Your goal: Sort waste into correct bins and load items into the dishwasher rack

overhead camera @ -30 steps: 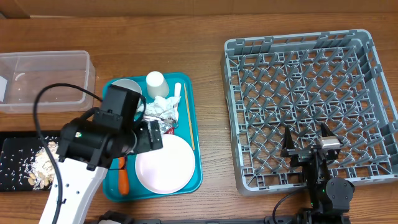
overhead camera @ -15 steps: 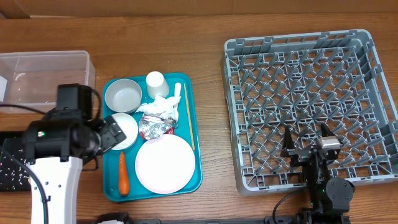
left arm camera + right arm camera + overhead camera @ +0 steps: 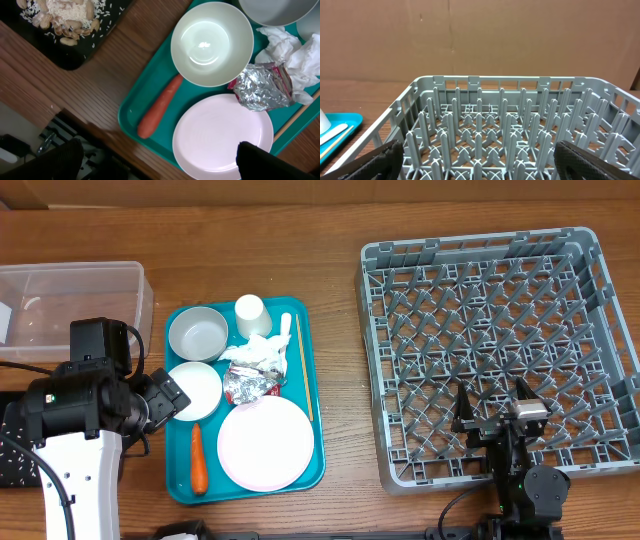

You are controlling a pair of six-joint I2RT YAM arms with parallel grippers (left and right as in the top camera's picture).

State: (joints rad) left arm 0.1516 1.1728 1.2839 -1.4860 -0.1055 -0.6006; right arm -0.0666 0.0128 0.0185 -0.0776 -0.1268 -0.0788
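**Sorting station, read left to right from the teal tray [image 3: 316, 450].** Far left of the tray, only the overhead view is showing the clear plastic tub [image 3: 140, 285], smooth-walled and rectangular. Below it the left arm is hiding most of the black tray [image 3: 82, 50]. The left wrist view is showing that tray's matte floor, which is carrying beige nut scraps [image 3: 62, 12] and rice-like crumbs. The left gripper [image 3: 159, 162] is hovering over the teal tray's left part with fingers spread wide, gripping nothing. Lying on the teal tray are a greyish round bowl [image 3: 198, 333], a glossy white bowl [image 3: 211, 42], an orange carrot [image 3: 160, 105], a small white cup [image 3: 250, 315], the crumpled paper napkin [image 3: 258, 352], the creased silver foil wrapper [image 3: 260, 90] with red print, the flat pinkish plate [image 3: 265, 442], a white utensil [image 3: 285, 340] and a thin wooden stick [image 3: 303, 375]. Right of the tray the grey plastic dishwasher rack [image 3: 372, 360] is standing. The overhead view is giving its open grid floor, and the right wrist view its upright pegs in profile against brown cardboard [image 3: 480, 35]. The right gripper [image 3: 480, 162] is hanging fully open, holding nothing, above the rack's grid.
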